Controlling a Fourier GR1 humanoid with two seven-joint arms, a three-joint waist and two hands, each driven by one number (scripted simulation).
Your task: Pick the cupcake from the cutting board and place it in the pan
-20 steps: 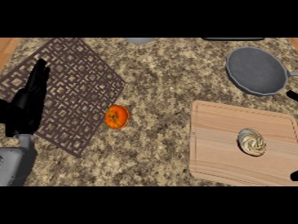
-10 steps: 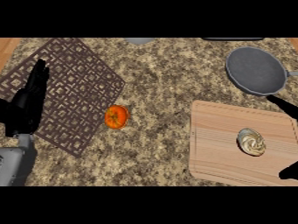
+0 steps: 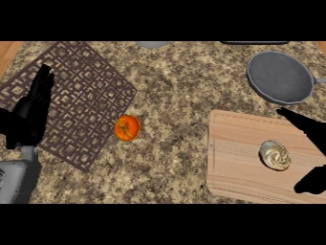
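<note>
Toward the lower right of the frame you have the cupcake [image 3: 275, 155], a pale swirled round sitting on the wooden cutting board [image 3: 239, 162]. It rests on the board's right half, upright as far as the top-down view lets you judge. Your right hand [image 3: 322, 143] comes in from the right edge and hangs over the board's right side, just beside the cupcake. Its fingers [image 3: 296, 119] stretch out straight toward the upper left, and the thumb [image 3: 313, 181] sits apart below them, so the hand is spread wide with the cupcake near the gap between them. Nothing is pinched, and you cannot tell from this view whether any part of the hand touches the cupcake.

Above the board, in the upper right of the frame, lies the dark grey pan [image 3: 279, 77], its handle pointing to the right edge. It is apart from the board.

Near the middle of the frame an orange [image 3: 127, 128] round fruit lies on the speckled counter [image 3: 183, 95], touching the right edge of a brown patterned mat [image 3: 81, 103]. That mat fills the upper left.

Your left hand [image 3: 26, 117] shows at the left edge over the mat, fingers straight and pointing up, resting with nothing in it.
</note>
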